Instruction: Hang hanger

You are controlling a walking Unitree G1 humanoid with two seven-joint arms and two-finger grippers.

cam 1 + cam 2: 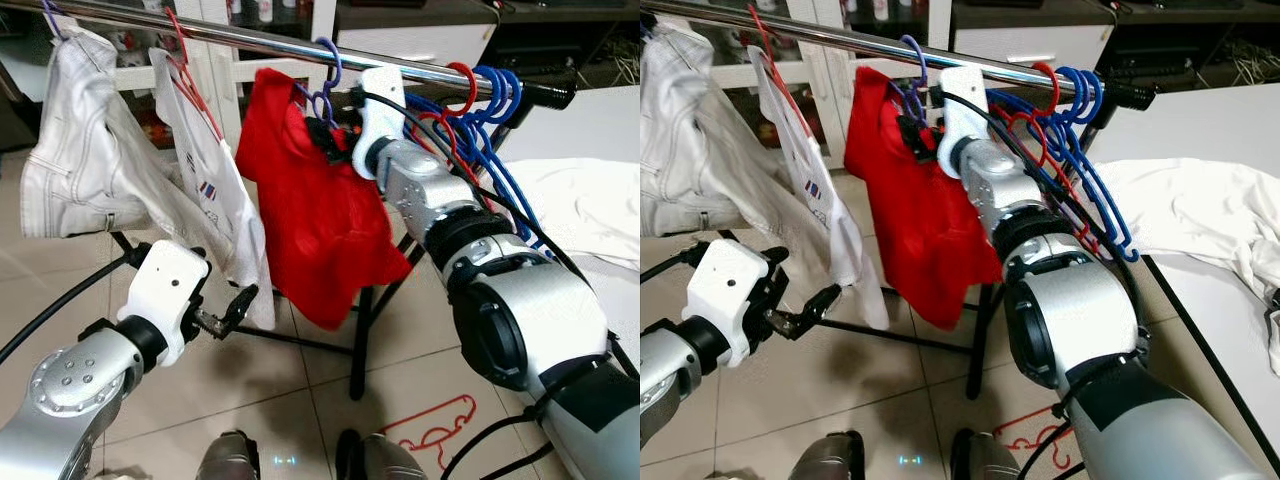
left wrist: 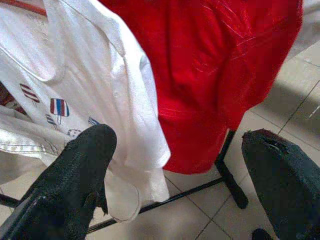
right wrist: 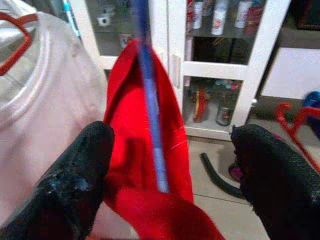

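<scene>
A purple hanger (image 1: 328, 72) carrying a red shirt (image 1: 310, 215) hooks over the steel rail (image 1: 250, 42) of a clothes rack. My right gripper (image 1: 322, 136) is raised to the shirt's collar, just under the hook. In the right wrist view its fingers (image 3: 75, 175) stand wide apart, with the hanger's neck (image 3: 150, 115) running between them untouched. My left gripper (image 1: 232, 312) hangs low and open beside the hem of a white T-shirt (image 1: 205, 185), holding nothing.
White denim (image 1: 70, 150) hangs at the rail's left end. Several empty blue and red hangers (image 1: 482, 110) crowd its right end. A red hanger (image 1: 435, 430) lies on the tiled floor. A table (image 1: 590, 120) with a white garment (image 1: 585, 205) stands to the right.
</scene>
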